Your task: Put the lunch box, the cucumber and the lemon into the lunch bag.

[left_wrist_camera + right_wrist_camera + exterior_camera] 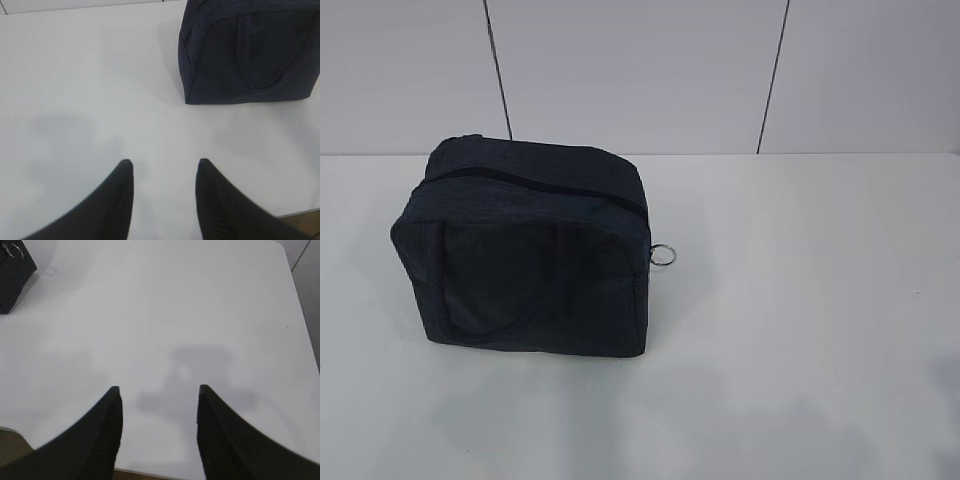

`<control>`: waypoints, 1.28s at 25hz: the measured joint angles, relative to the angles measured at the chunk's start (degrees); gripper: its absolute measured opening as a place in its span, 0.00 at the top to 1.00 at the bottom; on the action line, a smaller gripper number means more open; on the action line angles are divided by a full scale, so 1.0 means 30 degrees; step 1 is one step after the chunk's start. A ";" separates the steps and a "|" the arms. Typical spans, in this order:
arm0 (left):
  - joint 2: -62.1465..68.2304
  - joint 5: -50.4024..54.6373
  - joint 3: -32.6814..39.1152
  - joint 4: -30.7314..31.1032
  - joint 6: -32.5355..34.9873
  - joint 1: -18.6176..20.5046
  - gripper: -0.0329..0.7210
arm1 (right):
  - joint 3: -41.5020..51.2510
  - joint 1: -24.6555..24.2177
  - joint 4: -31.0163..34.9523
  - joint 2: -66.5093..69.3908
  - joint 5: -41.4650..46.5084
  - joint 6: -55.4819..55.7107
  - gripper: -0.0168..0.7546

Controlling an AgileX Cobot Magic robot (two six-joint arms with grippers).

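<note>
Standing lunch bag (pixel 250 55), beyond left hand (pixel 164 167)

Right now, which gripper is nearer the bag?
Left. The left gripper hangs open over bare table with the bag close ahead to its right; the right gripper sees only the bag's corner far off to its left.

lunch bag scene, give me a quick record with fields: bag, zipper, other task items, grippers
bag: lunch bag upright on white table, left of centre
zipper: looks closed, ring pull hanging at right corner
other items: lunch box, cucumber, lemon not visible in any view
left gripper: open, holding nothing, above table
right gripper: open, holding nothing, above table
</note>
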 joint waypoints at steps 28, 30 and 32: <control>0.0000 0.0028 0.0000 -0.0063 0.0032 0.4040 0.56 | 0.0018 -0.3593 -0.0037 0.0000 0.0000 0.0000 0.49; 0.0000 0.0028 0.0000 -0.0063 0.0032 0.4040 0.56 | 0.0018 -0.3593 -0.0037 0.0000 0.0000 0.0000 0.49; 0.0000 0.0028 0.0000 -0.0063 0.0032 0.4040 0.56 | 0.0018 -0.3593 -0.0037 0.0000 0.0000 0.0000 0.49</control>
